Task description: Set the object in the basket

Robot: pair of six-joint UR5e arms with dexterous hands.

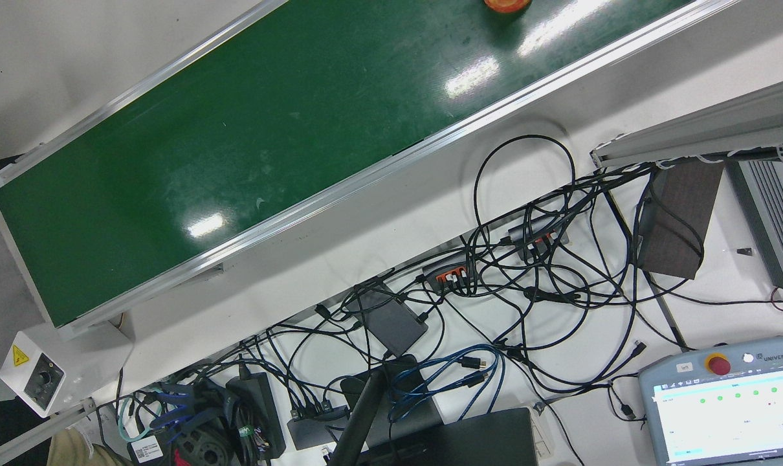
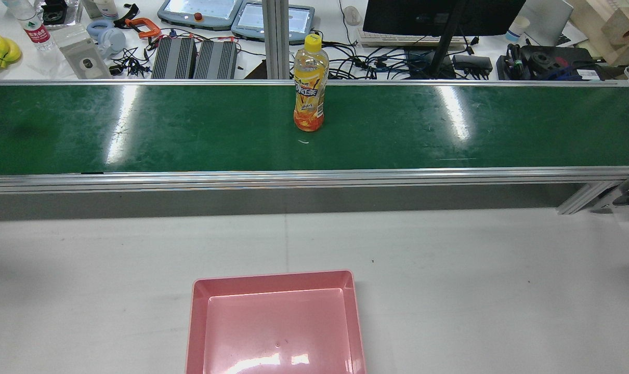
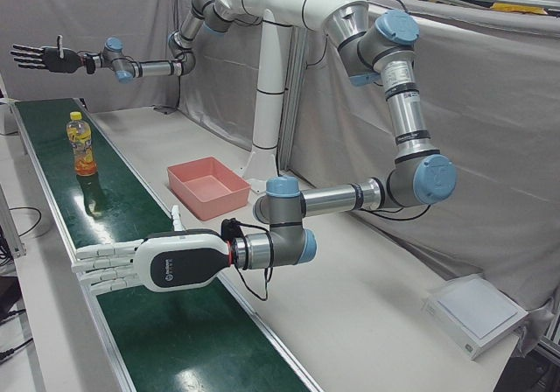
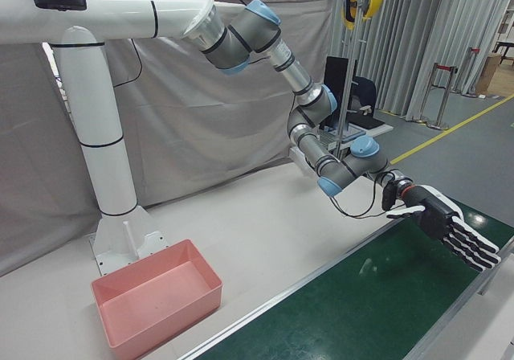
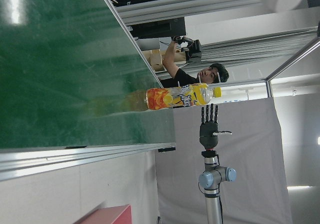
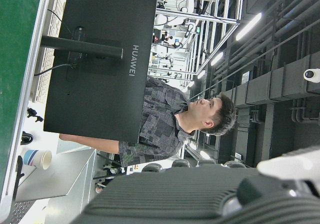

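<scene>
An orange drink bottle with a yellow cap stands upright on the green conveyor belt, near its middle. It also shows in the left-front view and the left hand view. The pink basket sits empty on the white table in front of the belt, and shows in the left-front view and the right-front view. My left hand is open, fingers stretched flat, above one end of the belt, well away from the bottle. My right hand is open and empty above the other end.
Behind the belt a bench holds a monitor, teach pendants, power bricks and tangled cables. A person stands behind the monitor. The robot's white pedestal rises behind the basket. The belt has raised aluminium rails.
</scene>
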